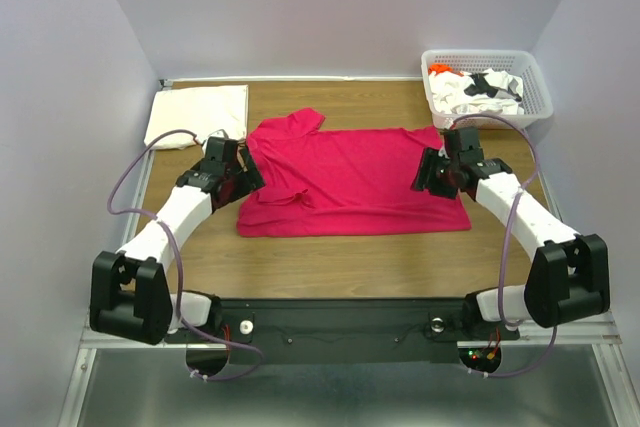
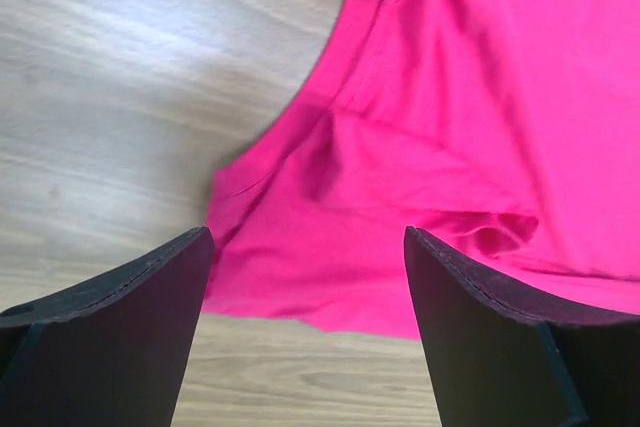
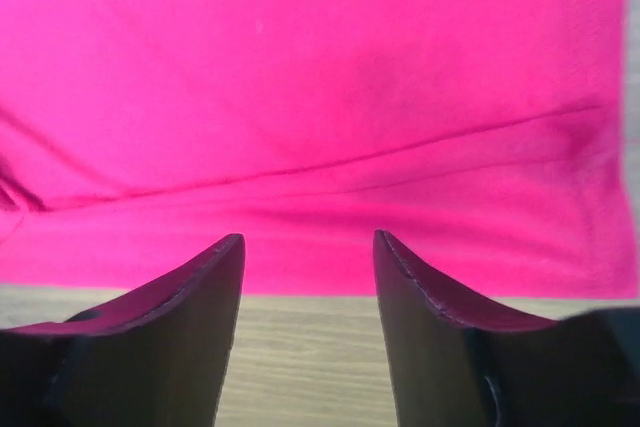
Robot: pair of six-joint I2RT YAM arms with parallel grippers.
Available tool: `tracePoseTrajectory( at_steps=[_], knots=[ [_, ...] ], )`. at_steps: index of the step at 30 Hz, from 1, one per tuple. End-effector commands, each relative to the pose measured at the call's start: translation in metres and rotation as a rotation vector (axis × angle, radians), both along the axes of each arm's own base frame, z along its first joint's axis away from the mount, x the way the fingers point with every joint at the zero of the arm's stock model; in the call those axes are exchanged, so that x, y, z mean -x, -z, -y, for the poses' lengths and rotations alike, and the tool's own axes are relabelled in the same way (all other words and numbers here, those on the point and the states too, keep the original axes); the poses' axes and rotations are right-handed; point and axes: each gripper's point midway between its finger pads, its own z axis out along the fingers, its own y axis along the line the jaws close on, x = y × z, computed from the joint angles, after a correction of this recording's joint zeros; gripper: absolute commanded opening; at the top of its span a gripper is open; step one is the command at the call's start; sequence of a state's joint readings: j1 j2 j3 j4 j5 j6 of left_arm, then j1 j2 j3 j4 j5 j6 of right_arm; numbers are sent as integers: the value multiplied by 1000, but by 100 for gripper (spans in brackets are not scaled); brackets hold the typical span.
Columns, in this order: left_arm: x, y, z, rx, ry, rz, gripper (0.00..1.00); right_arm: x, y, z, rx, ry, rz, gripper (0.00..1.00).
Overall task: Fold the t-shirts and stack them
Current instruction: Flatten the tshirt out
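**A:** Where is the magenta-red t-shirt (image 1: 350,172)?

**B:** Flat on the wooden bench (image 1: 330,257), spread between the two sets of jaws. In the top view the left jaws sit at one side edge of it and the right jaws over the opposite edge. A sleeve pokes out on the far side, nearer the left jaws.

**A:** Is either set holding it?

**B:** No. The top view cannot settle that, because the jaws are dark lumps against the cloth. The wrist views can. On the left wrist, the two black fingers (image 2: 120,327) stand wide apart with nothing between them. A corner of the shirt lies just ahead of them, and its curved, stitched edge runs away from the tips. There is bare wood ahead and off to the left.

**A:** And the right?

**B:** Its fingers (image 3: 170,337) are parted too, with a narrower gap, and nothing is pinched. The shirt's straight edge runs across just ahead of the tips, with wood under them. Beyond that, magenta cloth fills the view, with one long crease across it.

**A:** What does only the top view give?

**B:** It shows the other shirts. A folded cream-white t-shirt (image 1: 197,115) lies beyond the left jaws at the far corner, apart from the magenta one. A white lattice basket (image 1: 535,87) stands just beyond the right jaws. It holds crumpled white t-shirts with black print (image 1: 485,92) and a bit of orange cloth (image 1: 438,70).
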State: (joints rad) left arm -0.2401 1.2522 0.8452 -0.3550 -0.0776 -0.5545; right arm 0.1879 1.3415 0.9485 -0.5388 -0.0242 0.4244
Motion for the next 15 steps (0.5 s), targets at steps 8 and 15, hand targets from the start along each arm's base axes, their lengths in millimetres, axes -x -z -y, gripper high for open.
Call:
tracePoseTrajectory(
  at_steps=[8,15],
  knots=[
    [-31,17,38,127,23,-38,84,1,-9,-11,7,-86,53,67],
    [-37,30,56,158,53,-79,74,7,-10,-6,25,-72,63,67]
  ],
)
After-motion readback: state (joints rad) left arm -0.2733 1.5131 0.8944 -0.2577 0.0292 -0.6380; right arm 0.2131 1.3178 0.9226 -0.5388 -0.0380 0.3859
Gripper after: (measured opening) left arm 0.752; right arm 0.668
